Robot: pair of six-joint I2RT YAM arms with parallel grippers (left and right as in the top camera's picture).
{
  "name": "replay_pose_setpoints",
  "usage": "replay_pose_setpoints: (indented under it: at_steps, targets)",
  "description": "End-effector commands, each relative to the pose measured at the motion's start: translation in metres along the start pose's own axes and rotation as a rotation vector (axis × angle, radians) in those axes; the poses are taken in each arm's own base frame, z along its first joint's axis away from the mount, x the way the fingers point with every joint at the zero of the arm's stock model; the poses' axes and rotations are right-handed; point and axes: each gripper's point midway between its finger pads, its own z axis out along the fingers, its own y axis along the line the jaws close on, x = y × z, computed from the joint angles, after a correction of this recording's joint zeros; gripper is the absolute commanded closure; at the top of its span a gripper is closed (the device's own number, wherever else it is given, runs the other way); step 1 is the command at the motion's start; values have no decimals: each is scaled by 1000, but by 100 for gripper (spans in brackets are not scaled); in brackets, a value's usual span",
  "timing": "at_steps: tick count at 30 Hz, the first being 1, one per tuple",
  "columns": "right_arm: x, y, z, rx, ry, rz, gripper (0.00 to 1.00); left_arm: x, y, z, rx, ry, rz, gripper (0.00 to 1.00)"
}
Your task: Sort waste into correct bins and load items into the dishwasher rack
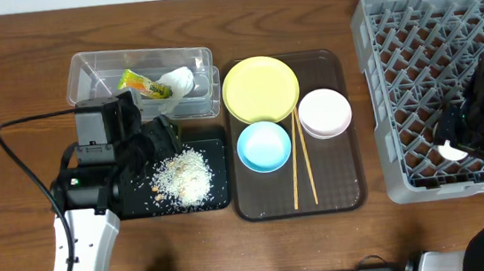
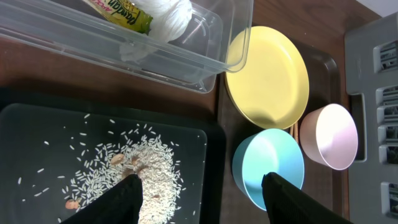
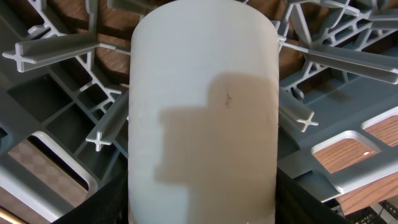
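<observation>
My left gripper (image 1: 150, 149) is open and empty over the black tray (image 1: 212, 143), its fingers (image 2: 202, 202) straddling the rice pile (image 2: 155, 174) and the tray's right edge. The clear tub (image 1: 84, 66) holds the snack wrapper (image 1: 143, 83) and the white napkin (image 1: 179, 81). The yellow plate (image 1: 260, 89), light-blue bowl (image 1: 263, 146), white bowl (image 1: 324, 112) and two chopsticks (image 1: 296, 170) lie on the brown tray (image 1: 345, 192). My right gripper (image 1: 455, 133) is shut on the small white cup (image 3: 202, 93) low inside the grey rack (image 1: 411, 39).
The rack's pegs and lattice (image 3: 62, 46) crowd close around the cup. The tub's right wall (image 2: 205, 68) nearly touches the plate (image 2: 267, 74). A black cable loops over the table at the far left (image 1: 12, 153).
</observation>
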Motion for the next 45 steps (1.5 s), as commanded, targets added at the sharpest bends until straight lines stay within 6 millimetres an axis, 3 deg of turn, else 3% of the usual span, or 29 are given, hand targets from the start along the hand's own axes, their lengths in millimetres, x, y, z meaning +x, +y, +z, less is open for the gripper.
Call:
replay_pose_setpoints:
  at_steps: [1, 12, 18, 21, 22, 29, 34, 36, 37, 40, 45]
  targets:
    - [-6, 9, -5, -57, -22, -4, 99, -6, 0, -3, -10, -18, 23, 36]
    - [2, 26, -26, -175, -55, -60, 98, -6, 1, -3, -11, -16, 22, 35]
    - [4, 22, -20, -150, -31, -59, 79, -5, 1, -3, -12, -14, 22, 35]
    - [1, 23, -19, -152, -39, -59, 39, -5, 1, -3, -12, -13, 22, 35]
    - [-1, 23, -19, -153, -46, -59, 33, -5, 1, -3, -12, -13, 22, 35]
    - [-16, 36, -31, -225, -109, -58, 24, -5, 1, -3, -12, -13, 21, 35]
    - [-13, 53, -47, -332, -122, -94, 35, -3, 2, -3, -15, -6, 20, 35]
    - [-5, 59, -51, -358, -107, -135, 56, -3, 2, -3, -15, -6, 19, 35]
    - [2, 61, -50, -357, -83, -145, 80, -3, 2, -3, -15, -6, 19, 35]
    - [13, 66, -45, -350, -45, -168, 98, -3, 2, -3, -15, -6, 20, 35]
    - [37, 69, -21, -297, 37, -187, 99, -3, 2, -3, -15, -5, 19, 35]
